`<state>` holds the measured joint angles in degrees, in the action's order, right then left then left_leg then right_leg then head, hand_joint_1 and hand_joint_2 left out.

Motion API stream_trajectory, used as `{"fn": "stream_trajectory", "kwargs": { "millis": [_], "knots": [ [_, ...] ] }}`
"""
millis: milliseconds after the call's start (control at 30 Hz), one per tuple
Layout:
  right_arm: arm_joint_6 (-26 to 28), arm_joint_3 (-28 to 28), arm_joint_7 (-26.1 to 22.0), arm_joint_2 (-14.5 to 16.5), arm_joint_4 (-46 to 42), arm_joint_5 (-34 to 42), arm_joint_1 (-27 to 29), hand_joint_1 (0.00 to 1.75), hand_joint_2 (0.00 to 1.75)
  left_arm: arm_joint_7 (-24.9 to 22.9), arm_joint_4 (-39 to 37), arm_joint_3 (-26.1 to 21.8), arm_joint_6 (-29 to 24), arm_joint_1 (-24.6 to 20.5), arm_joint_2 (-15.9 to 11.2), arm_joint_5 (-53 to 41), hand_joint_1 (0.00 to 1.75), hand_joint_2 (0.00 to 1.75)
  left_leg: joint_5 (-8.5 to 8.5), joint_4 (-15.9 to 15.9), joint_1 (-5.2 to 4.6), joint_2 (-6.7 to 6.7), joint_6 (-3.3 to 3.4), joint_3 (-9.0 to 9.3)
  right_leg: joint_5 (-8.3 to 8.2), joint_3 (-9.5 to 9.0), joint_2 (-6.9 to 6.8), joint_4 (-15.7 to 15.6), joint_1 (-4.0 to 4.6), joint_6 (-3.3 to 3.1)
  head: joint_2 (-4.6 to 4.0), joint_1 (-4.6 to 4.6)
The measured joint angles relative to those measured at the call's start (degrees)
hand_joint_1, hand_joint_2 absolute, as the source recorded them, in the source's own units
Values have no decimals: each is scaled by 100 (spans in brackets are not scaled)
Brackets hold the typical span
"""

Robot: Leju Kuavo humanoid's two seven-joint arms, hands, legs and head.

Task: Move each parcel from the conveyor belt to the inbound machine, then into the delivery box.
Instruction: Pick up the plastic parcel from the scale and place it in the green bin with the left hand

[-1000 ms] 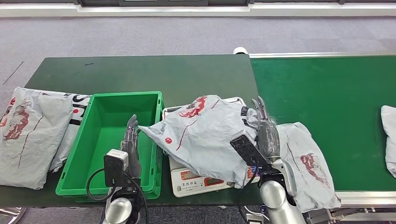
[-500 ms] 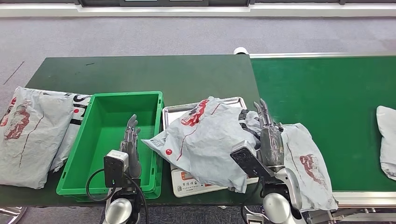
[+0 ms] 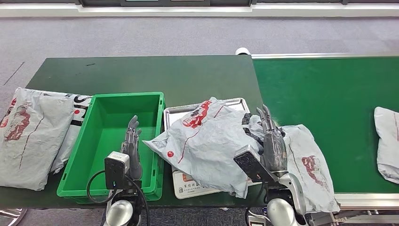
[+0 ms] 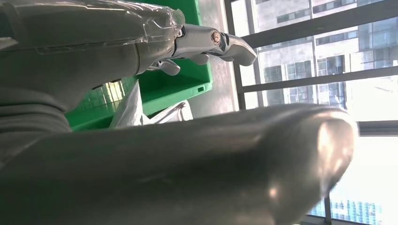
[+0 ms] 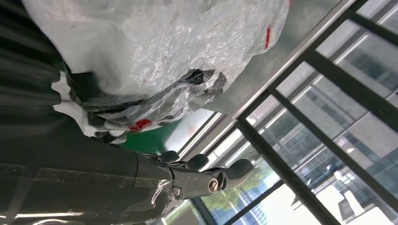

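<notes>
A grey parcel (image 3: 207,141) with red print lies slumped over the scale (image 3: 187,189) and its steel tray (image 3: 178,113). My right hand (image 3: 272,139) stands at the parcel's right edge with straight fingers and grips nothing. In the right wrist view the parcel's (image 5: 164,47) crumpled edge lies against that hand (image 5: 187,180). My left hand (image 3: 132,147) hovers over the green delivery box (image 3: 117,95), fingers straight and holding nothing. The left wrist view shows its fingers (image 4: 211,42) above the box (image 4: 187,79). A second parcel (image 3: 310,165) lies on the conveyor belt (image 3: 329,89) just right of my right hand.
Another grey parcel (image 3: 387,141) rides the belt at the far right edge. Two parcels (image 3: 33,132) are stacked on the dark green table (image 3: 155,73) left of the box. Grey floor lies beyond the table.
The parcel sank from its raised position onto the scale and slid toward the front. My right hand drew back a little. The far-right parcel moved left along the belt.
</notes>
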<state>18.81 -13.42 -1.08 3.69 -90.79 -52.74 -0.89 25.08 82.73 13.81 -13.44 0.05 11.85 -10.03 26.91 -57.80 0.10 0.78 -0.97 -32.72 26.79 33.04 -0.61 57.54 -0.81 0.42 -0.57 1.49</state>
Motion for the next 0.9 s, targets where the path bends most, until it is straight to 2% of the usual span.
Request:
{"fn": "stream_trajectory", "kwargs": {
  "millis": [100, 333, 500, 833, 900],
  "knots": [
    [224, 143, 279, -37, -19, -483, 56, 0, 175, -15, 24, 0, 17, 32, 0, -2, 0, 0, 1, 0, 0, -2, 1, -1, 0, -1, -4, 0, -1, 0, 0, 0],
    [-338, 570, 986, -230, -223, -1243, 441, 0, 175, -113, 176, -9, 25, 172, -4, -34, 0, 0, 6, 0, -1, -14, 8, -4, 9, -2, -19, -3, -5, 9, 0, 0],
    [-287, 837, 1173, -297, -637, -1451, 930, 0, 175, -162, 234, -46, 114, 250, -9, -60, 0, 0, 14, 0, -2, -13, 9, -6, 14, 0, -19, -3, -5, 10, 0, 0],
    [-89, 1118, 1272, -313, -1097, -1569, 1338, 0, 175, -163, 236, -50, 146, 278, -9, -71, 0, 0, 16, 0, -1, -13, 8, -2, 19, -5, -16, -2, -6, 15, 0, 0],
    [-238, 1167, 1361, -313, -1154, -1694, 1403, 0, 175, -163, 236, -50, 146, 277, -10, -71, 0, 0, 16, 0, -1, -14, 8, -2, 19, -7, -18, -2, -6, 16, 0, 0]
  ]
}}
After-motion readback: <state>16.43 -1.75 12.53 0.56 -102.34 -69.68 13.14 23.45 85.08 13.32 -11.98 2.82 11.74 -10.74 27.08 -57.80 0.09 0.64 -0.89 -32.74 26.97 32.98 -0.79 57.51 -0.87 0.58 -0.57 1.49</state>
